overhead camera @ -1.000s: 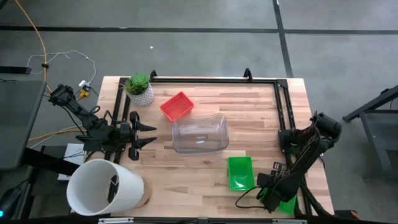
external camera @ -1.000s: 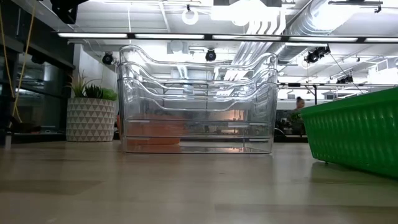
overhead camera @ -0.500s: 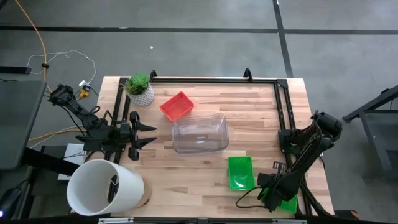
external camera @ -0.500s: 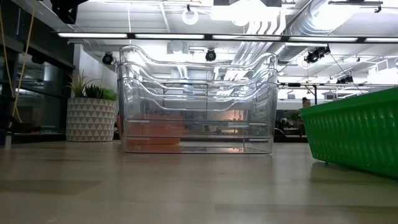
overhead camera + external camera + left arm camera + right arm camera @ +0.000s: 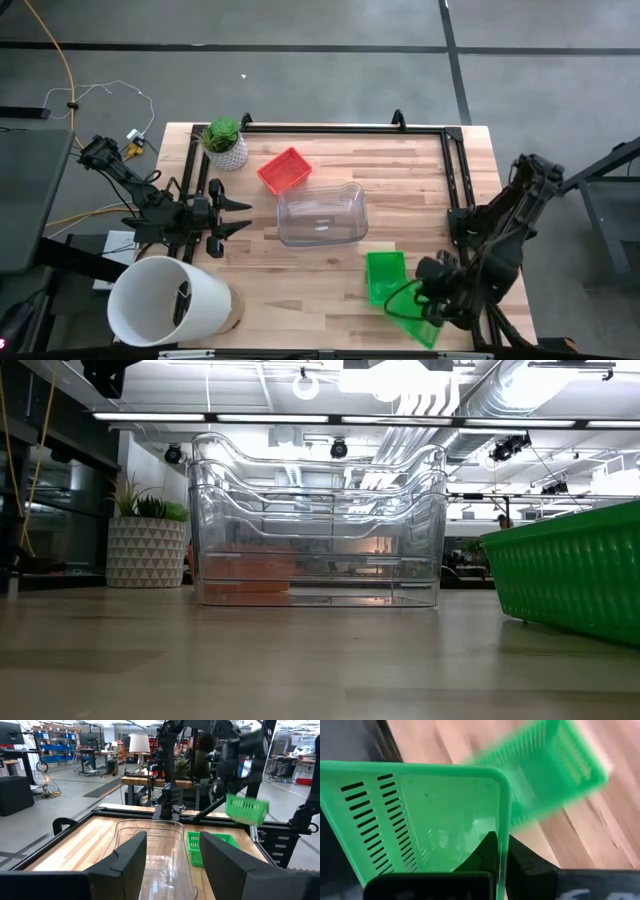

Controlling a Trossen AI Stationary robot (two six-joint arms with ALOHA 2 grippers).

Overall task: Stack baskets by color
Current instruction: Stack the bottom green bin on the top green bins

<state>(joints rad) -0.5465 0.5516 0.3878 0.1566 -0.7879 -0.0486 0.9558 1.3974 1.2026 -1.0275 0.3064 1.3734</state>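
My right gripper (image 5: 436,296) hangs over the table's near right corner, shut on a green basket (image 5: 410,318) that is tilted in the air; the left wrist view shows this basket (image 5: 245,809) clear of the table. A second green basket (image 5: 385,275) rests flat on the wood just beside it. At mid-table stands a clear basket (image 5: 322,213), with a red basket (image 5: 285,170) behind it. My left gripper (image 5: 236,214) waits open and level at the table's left, pointing at the clear basket (image 5: 155,845). My right gripper pinches one wall of the green basket at its rim (image 5: 503,815), one finger (image 5: 487,851) inside the basket and the other (image 5: 522,862) outside. The fingers slant down from above. The basket is lifted clear of the table and hangs tilted below them.
A potted plant (image 5: 224,143) stands at the far left corner and a big white bucket (image 5: 165,300) at the near left. A black rail frame (image 5: 455,170) runs along the table's far and right edges. Bare wood lies between the bucket and the green baskets.
My right gripper has risen from the near right corner and tipped, carrying the green basket up off the table and a little toward the table's left. The basket, which lay flat under the gripper, now hangs tilted beside the second green basket.
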